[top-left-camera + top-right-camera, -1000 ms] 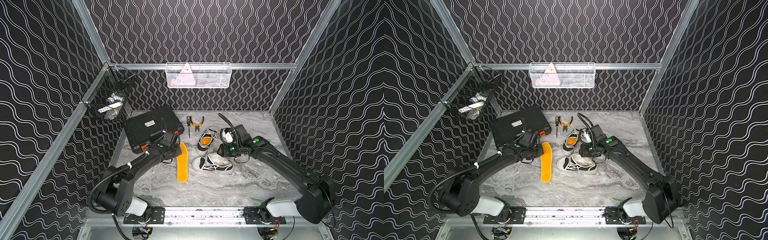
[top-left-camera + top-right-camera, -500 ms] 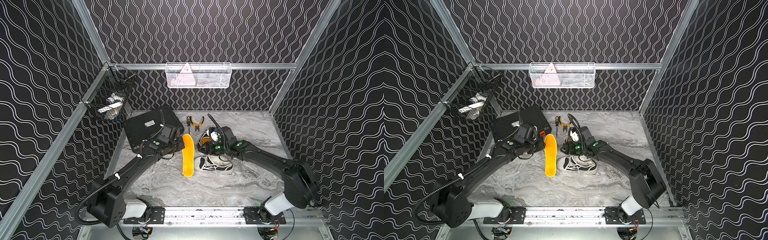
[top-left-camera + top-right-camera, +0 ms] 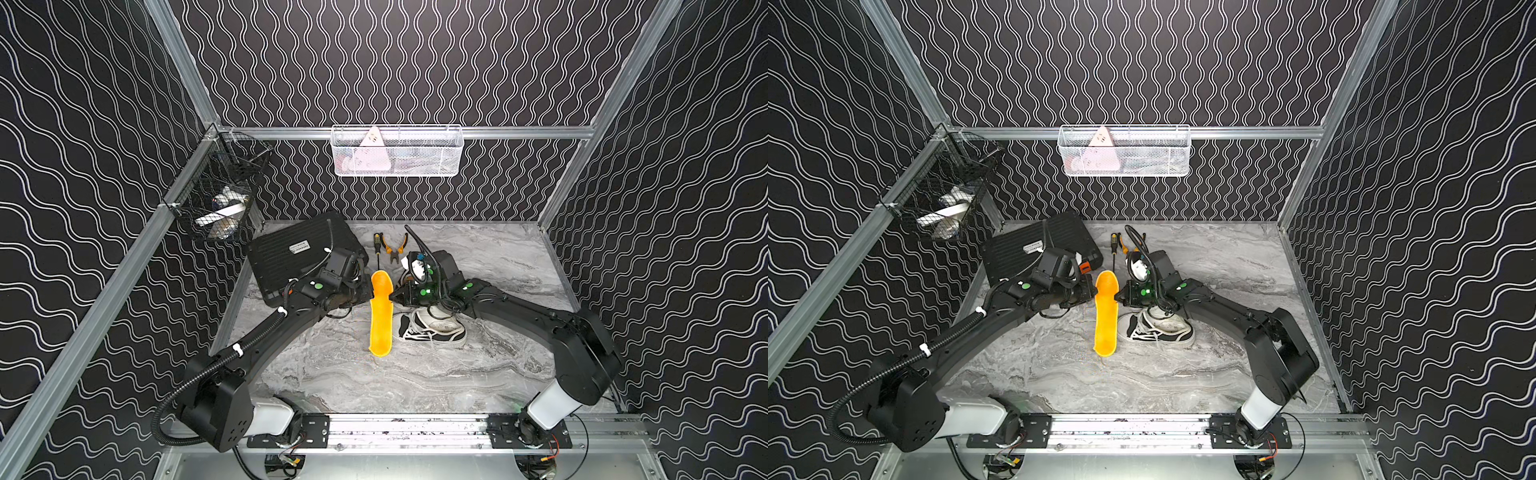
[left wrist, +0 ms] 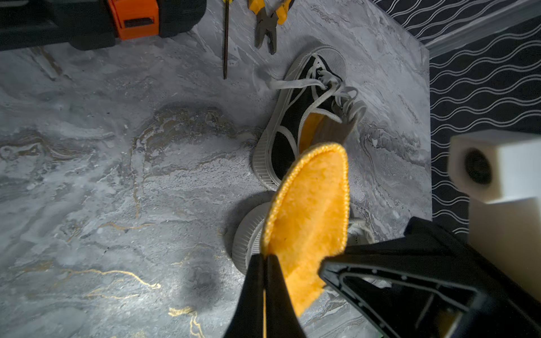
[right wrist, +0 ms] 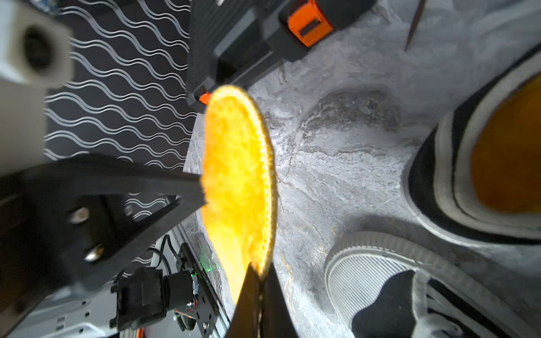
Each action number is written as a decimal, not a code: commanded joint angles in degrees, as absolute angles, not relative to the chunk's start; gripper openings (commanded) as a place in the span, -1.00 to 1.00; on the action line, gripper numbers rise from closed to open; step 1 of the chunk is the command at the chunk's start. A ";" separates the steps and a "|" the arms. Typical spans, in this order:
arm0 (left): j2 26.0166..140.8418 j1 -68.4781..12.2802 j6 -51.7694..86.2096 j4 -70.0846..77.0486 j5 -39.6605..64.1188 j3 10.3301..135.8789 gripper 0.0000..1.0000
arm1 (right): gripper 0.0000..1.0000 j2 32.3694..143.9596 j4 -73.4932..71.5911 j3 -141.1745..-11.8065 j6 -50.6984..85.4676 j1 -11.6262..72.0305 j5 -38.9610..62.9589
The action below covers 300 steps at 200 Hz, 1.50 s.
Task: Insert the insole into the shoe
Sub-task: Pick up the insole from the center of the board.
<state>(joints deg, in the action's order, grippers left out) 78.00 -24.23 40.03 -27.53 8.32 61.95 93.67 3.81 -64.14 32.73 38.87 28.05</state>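
Insole [image 3: 381, 311]: orange, lifted between the two arms, just beside the near shoe [image 3: 430, 328] and not in it.
Left gripper [image 4: 265, 263]: pinched tight on one long edge.
Right gripper [image 5: 259, 272]: clamped on the opposite edge, I'd guess to steady the floppy piece for turning.
Far shoe [image 4: 307, 117]: orange already shows inside, so the near one is probably the target.
In the way: the right arm hangs over both shoes, and loose laces lie across them.
Behind: toolbox [image 3: 299, 253], screwdriver [image 3: 377, 249] and pliers [image 3: 395, 247], all well apart from the insole.
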 commanded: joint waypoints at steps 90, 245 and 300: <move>86.57 -22.51 -17.61 -53.04 33.22 85.12 0.21 | -0.85 88.97 33.60 -72.99 -1.94 34.55 39.50; 88.08 -18.11 -19.26 -50.59 40.93 85.17 0.23 | -0.82 87.17 38.81 -75.26 -8.29 33.75 44.83; 90.30 -18.13 -21.20 -53.20 45.92 87.21 0.17 | -0.81 88.40 38.36 -77.01 -8.59 33.75 44.53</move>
